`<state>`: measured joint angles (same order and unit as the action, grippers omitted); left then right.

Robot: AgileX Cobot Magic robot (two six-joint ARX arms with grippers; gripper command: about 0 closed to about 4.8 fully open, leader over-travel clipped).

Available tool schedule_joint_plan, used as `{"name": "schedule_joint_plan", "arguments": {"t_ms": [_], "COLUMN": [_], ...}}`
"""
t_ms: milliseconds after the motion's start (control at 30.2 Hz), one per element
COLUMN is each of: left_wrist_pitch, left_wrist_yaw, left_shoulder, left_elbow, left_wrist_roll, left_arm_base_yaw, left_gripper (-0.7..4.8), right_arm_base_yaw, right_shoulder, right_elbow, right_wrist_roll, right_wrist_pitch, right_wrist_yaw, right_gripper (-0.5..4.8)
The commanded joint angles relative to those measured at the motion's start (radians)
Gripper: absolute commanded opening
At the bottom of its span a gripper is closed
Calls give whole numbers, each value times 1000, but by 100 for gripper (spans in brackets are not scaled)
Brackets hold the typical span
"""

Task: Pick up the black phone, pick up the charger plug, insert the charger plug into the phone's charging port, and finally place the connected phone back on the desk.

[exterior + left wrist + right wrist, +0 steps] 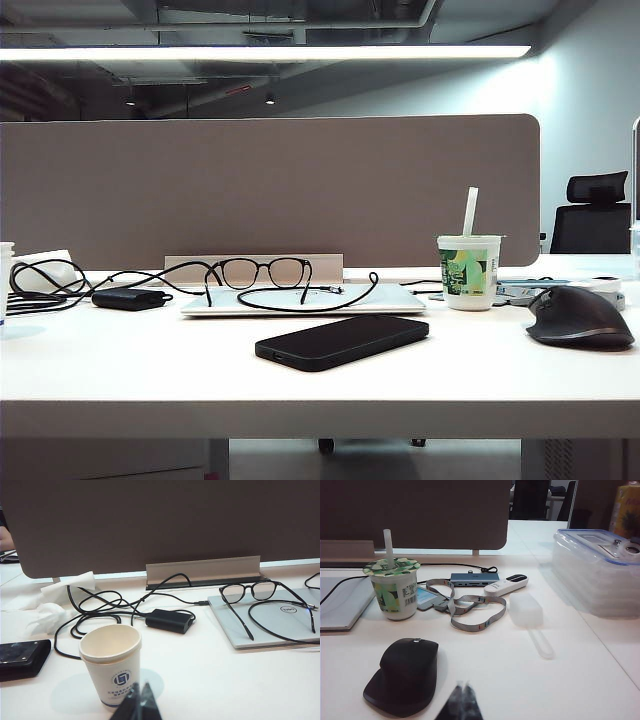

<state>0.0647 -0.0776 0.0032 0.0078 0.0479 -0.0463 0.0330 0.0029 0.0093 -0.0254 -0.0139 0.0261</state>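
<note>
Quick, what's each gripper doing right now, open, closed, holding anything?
Left gripper: closed, holding nothing, in the air short of the paper cup.
Right gripper: closed, holding nothing, beside the black mouse.

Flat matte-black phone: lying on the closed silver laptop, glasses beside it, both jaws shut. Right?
Not quite. In the exterior view the flat matte-black phone lies on the white desk, in front of the closed silver laptop; the black-framed glasses sit on that laptop. Both jaws are shut.
</note>
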Motion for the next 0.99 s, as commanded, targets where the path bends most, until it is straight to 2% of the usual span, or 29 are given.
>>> {"name": "schedule_joint_plan", "arguments": {"t_ms": [33, 265, 430, 563, 794, 993], "left_wrist_pitch": [12, 11, 30, 27, -100, -112], "left_wrist_yaw": [-6, -6, -6, -6, -5, -5], "left_shoulder": [0, 0, 0, 0, 9, 92], "left_elbow": [1, 1, 4, 31, 149, 260], "left_wrist_roll": [-3, -3, -30, -87, -90, -105], "left_arm_base_yaw": [-2, -2, -2, -2, -2, -2], "left_gripper": [-6, -6, -6, -6, -6, -6], "right_arm_base_yaw": [-2, -2, -2, -3, -3, -3], "right_shoulder": [0, 0, 0, 0, 21, 157], "right_elbow": [1, 2, 44, 126, 299, 461], "right_wrist_roll": [3, -5, -106, -105, -76, -74], "right_wrist_pitch": [14, 19, 15, 7, -77, -115], "right_wrist_yaw": [-3, -6, -6, -3, 28, 27], "right_gripper": [-6, -6, -6, -6, -6, -6]}}
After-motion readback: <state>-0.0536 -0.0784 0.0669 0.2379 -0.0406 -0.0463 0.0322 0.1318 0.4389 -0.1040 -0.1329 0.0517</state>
